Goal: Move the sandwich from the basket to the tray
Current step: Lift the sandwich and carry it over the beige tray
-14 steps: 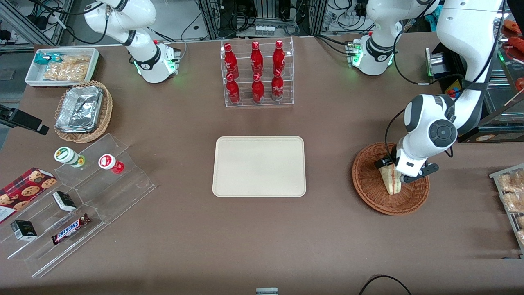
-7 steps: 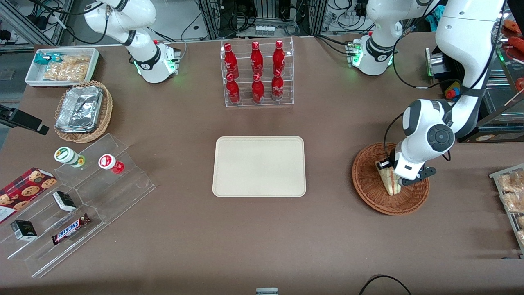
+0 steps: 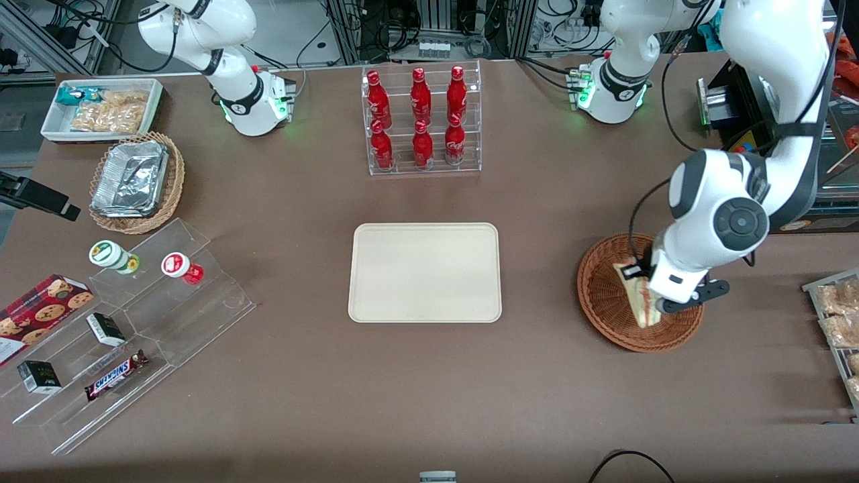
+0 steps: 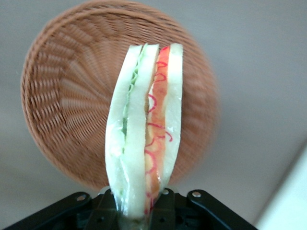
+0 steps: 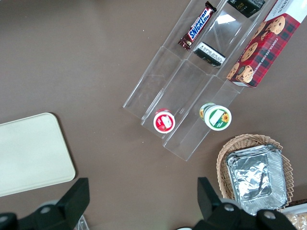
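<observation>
The sandwich [image 3: 639, 300], a triangular wedge of white bread with red and green filling in clear wrap, is held in my left gripper [image 3: 649, 295] above the reddish-brown wicker basket [image 3: 607, 308]. In the left wrist view the sandwich [image 4: 144, 129] stands on edge between my black fingers [image 4: 170, 211], lifted off the basket [image 4: 62, 96] below it. The gripper [image 4: 141, 211] is shut on its base. The beige tray [image 3: 425, 272] lies flat at the table's middle, toward the parked arm's end from the basket, with nothing on it.
A clear rack of red bottles [image 3: 421, 121] stands farther from the front camera than the tray. Bagged pale snacks [image 3: 839, 315] lie at the working arm's table edge. A foil-tray basket [image 3: 136, 181], a white snack bin [image 3: 100, 107] and acrylic steps [image 3: 134, 329] lie toward the parked arm's end.
My gripper has risen with the sandwich, lifting it off the basket floor. The arm's wrist has shifted slightly toward the working arm's end. The basket has stayed in place.
</observation>
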You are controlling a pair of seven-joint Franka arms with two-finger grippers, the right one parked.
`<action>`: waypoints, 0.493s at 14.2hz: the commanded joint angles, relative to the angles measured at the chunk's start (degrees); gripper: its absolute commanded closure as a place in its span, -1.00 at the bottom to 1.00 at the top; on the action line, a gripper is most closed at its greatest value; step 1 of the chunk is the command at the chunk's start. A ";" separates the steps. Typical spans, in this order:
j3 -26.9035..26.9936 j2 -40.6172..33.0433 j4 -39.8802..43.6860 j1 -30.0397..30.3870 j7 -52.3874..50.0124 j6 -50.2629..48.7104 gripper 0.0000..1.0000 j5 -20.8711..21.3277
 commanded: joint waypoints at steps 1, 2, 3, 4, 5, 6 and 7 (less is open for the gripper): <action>-1.06 1.69 5.73 -10.22 -6.66 -5.91 0.77 -0.40; -0.97 2.05 5.65 -13.93 -8.15 -5.92 0.77 -0.40; -0.97 3.01 5.73 -17.10 -10.26 -5.83 0.77 -0.48; -0.97 4.23 6.26 -20.26 -12.71 -5.48 0.77 -0.48; -0.97 6.86 8.09 -23.51 -15.00 -5.31 0.76 -0.48; -0.97 11.32 12.72 -27.46 -17.20 -5.30 0.76 -0.40; -0.88 15.28 17.64 -30.37 -19.57 -5.30 0.76 -0.31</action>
